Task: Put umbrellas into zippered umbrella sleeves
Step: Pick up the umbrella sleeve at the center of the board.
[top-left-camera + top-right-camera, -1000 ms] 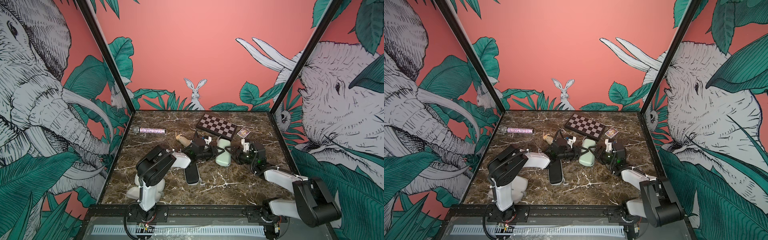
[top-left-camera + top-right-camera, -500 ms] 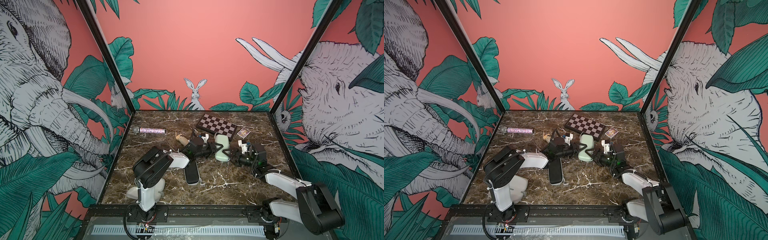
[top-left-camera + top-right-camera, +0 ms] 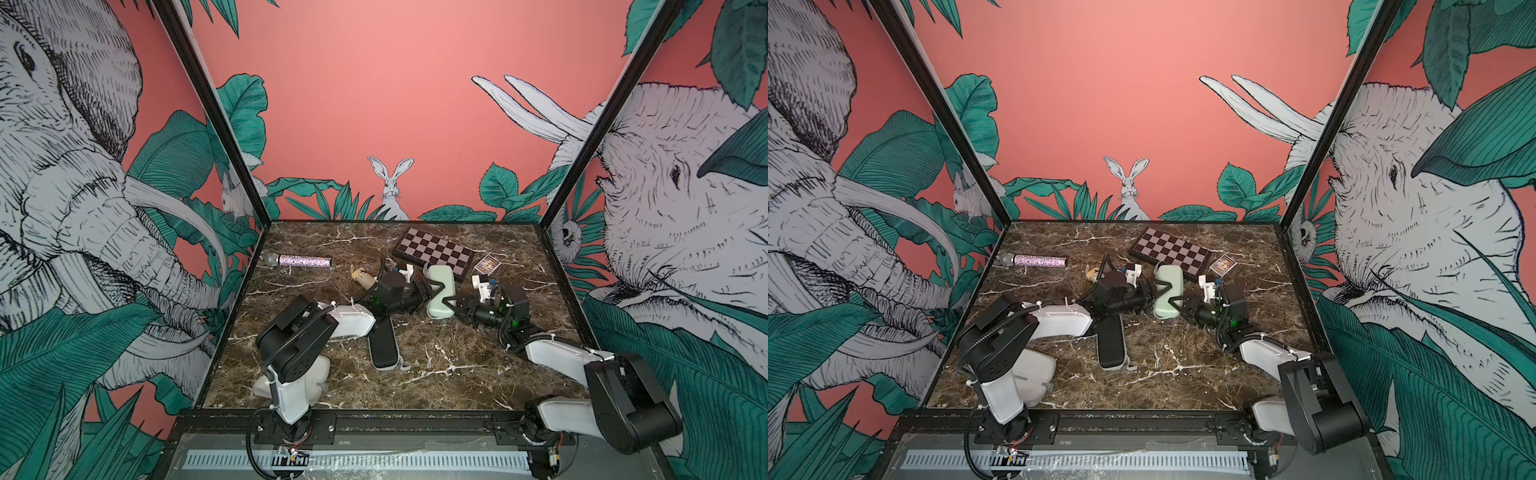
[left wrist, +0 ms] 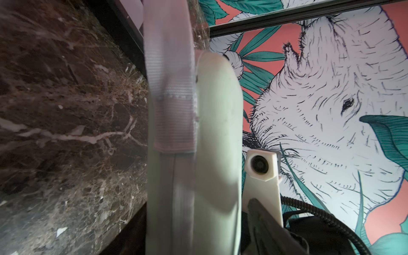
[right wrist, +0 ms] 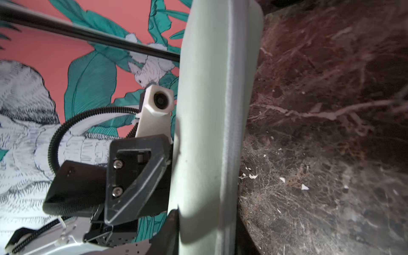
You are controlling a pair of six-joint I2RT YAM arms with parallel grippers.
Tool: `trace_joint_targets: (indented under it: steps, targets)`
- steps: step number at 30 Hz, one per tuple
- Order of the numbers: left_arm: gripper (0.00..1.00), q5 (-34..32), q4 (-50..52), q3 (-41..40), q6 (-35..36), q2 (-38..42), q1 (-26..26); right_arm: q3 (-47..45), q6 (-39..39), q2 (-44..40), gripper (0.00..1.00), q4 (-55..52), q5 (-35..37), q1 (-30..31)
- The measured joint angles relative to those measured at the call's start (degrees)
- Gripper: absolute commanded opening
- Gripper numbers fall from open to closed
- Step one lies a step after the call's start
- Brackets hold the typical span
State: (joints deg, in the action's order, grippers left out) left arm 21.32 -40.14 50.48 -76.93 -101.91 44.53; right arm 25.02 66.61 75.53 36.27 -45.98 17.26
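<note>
Mint-green sleeve (image 3: 441,275) | left hand (image 3: 430,292) low, spread wide at it | right hand (image 3: 453,308) low, clamped on it

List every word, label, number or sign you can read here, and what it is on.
No text can be read.
Card beside the chessboard: colour print, any text too small to read.
Chessboard, microphone, mint sleeve: no lettering shows.
</note>
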Motion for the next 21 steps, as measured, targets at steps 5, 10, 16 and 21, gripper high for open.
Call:
trace_joint_targets:
  steps: [5,10,16,21]
  targets:
    - [0.83,4.0,2.6,-3.1,1.9,7.0,-4.1,4.4,0.0,1.0,0.27,-2.2,-4.7,0.5]
    - [0.85,7.8,3.2,-5.0,3.3,12.7,-10.0,8.4,0.0,2.0,0.29,-5.1,-9.7,0.3]
    - [0.84,10.9,3.9,-5.7,4.5,13.6,-10.9,9.7,3.8,5.1,0.29,-2.1,-16.2,0.5]
    - [0.82,13.7,4.5,-5.1,4.9,12.0,-12.2,10.9,4.7,5.2,0.29,-1.7,-19.3,1.2]
